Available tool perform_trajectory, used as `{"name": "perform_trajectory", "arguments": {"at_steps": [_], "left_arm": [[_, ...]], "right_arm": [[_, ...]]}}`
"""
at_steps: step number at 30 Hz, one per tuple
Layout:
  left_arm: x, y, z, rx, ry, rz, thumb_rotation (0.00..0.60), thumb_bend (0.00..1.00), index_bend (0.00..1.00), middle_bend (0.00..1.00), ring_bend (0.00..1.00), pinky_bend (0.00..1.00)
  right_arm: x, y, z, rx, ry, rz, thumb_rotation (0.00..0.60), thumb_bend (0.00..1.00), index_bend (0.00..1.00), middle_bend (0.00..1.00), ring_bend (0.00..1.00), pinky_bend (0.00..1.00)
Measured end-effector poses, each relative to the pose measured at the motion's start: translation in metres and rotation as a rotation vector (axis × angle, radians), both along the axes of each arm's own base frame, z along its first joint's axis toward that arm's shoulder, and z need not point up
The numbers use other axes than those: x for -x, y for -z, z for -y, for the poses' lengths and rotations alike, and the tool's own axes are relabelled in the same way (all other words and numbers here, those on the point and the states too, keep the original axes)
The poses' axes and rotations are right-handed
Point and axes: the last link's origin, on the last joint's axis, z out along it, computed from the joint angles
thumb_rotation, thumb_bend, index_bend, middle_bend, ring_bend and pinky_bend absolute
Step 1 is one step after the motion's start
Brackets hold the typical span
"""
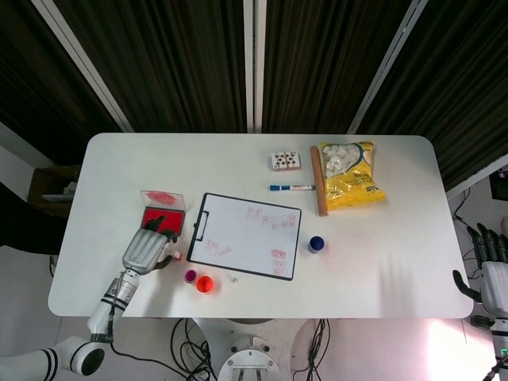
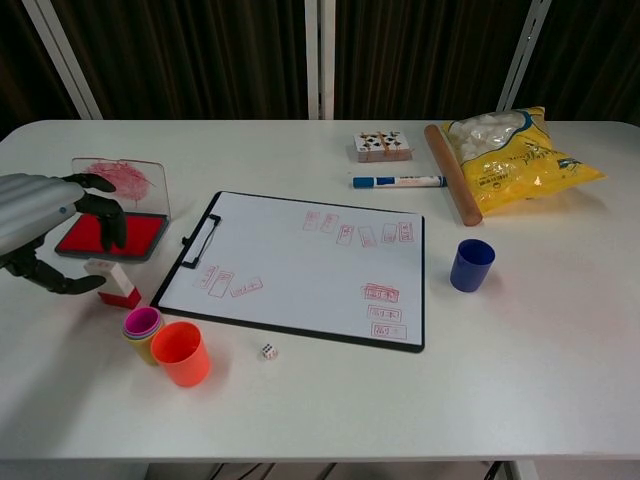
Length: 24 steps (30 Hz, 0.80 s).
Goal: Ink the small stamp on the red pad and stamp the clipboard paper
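Note:
The small stamp [image 2: 112, 282], white on a red base, stands on the table just in front of the red ink pad [image 2: 110, 233], whose clear lid is flipped up behind it. My left hand [image 2: 45, 225] hovers at the stamp's left with fingers spread over the pad and thumb low beside the stamp; it holds nothing. From the head view the left hand [image 1: 147, 250] covers the pad's near edge, and the stamp [image 1: 172, 255] peeks out at its right. The clipboard [image 2: 300, 265] lies right of the pad, its paper bearing several red prints. My right hand [image 1: 492, 270] hangs off the table's right edge, fingers apart.
A purple cup [image 2: 142, 323], an orange cup [image 2: 180, 352] and a small die [image 2: 267, 350] sit near the clipboard's front left corner. A blue cup [image 2: 471, 264] stands at its right. A marker [image 2: 398, 182], card deck [image 2: 382, 145], wooden rod [image 2: 452, 187] and yellow bag [image 2: 515, 150] lie behind.

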Motion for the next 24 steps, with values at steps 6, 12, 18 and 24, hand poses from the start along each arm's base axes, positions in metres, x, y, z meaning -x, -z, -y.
{"name": "perform_trajectory", "arguments": {"at_steps": [6, 12, 18, 24], "left_arm": [[-0.0014, 0.0056, 0.0001, 0.011, 0.011, -0.019, 0.6, 0.28, 0.45, 0.47, 0.11, 0.2], [-0.0018, 0.0073, -0.0003, 0.005, 0.026, -0.048, 0.6, 0.31, 0.48, 0.5, 0.12, 0.2], [-0.001, 0.0072, -0.0011, 0.011, 0.02, -0.064, 0.6, 0.31, 0.49, 0.5, 0.12, 0.2], [0.0022, 0.007, -0.0023, 0.018, 0.003, -0.071, 0.6, 0.33, 0.49, 0.5, 0.12, 0.2]], "right_arm": [[0.0027, -0.0005, -0.0011, 0.002, 0.007, -0.001, 0.6, 0.24, 0.0, 0.0, 0.0, 0.0], [0.0044, -0.0004, -0.0017, -0.015, 0.011, -0.005, 0.6, 0.24, 0.0, 0.0, 0.0, 0.0], [0.0057, 0.0005, -0.0007, -0.019, 0.016, -0.005, 0.6, 0.23, 0.0, 0.0, 0.0, 0.0], [0.0061, 0.0012, 0.0002, -0.019, 0.019, -0.008, 0.6, 0.24, 0.0, 0.0, 0.0, 0.0]]}}
